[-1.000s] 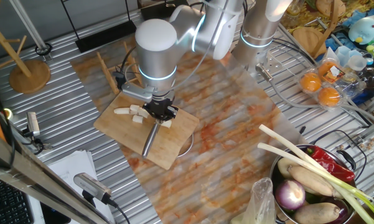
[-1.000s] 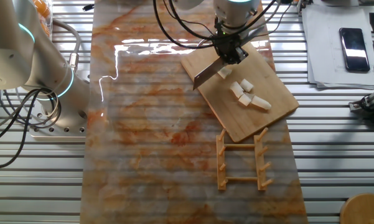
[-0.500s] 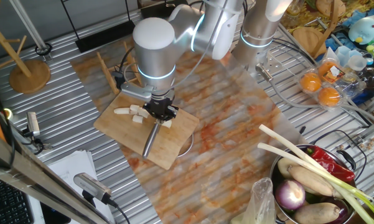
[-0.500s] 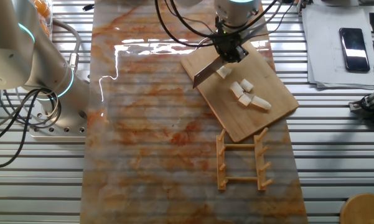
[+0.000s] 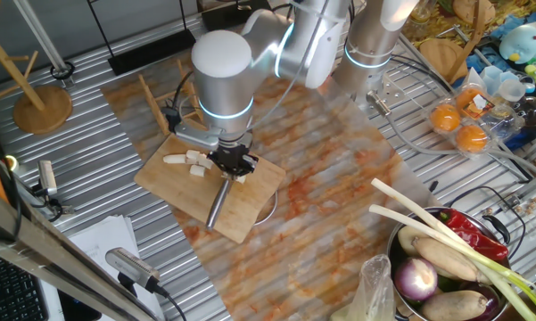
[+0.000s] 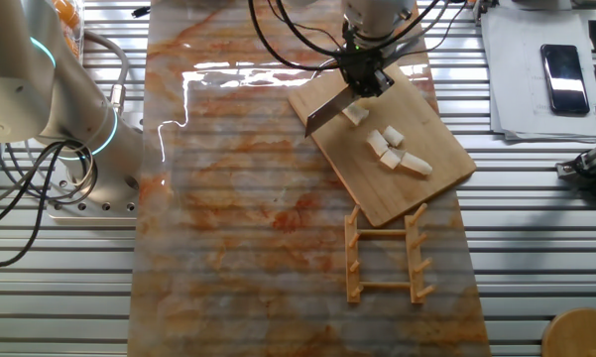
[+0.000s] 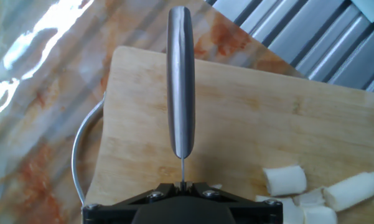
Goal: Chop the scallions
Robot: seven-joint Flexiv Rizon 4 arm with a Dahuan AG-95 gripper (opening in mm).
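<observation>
— We get bright, even light in all three views; white glare streaks lie on the glossy mat on the tabletop.

— Agreed. Shadows stay soft (hand view sharp on the cutting board, its upper corners a little blurred).

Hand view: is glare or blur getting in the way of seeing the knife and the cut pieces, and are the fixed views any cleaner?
Hand view: knife sharp, cut white chunks clear at bottom right; white glare only on the mat upper left. The other fixed view: bright glare streak on the mat by the cutting board, pieces still readable. One fixed view: even light, but the gripper covers some chunks.
</observation>
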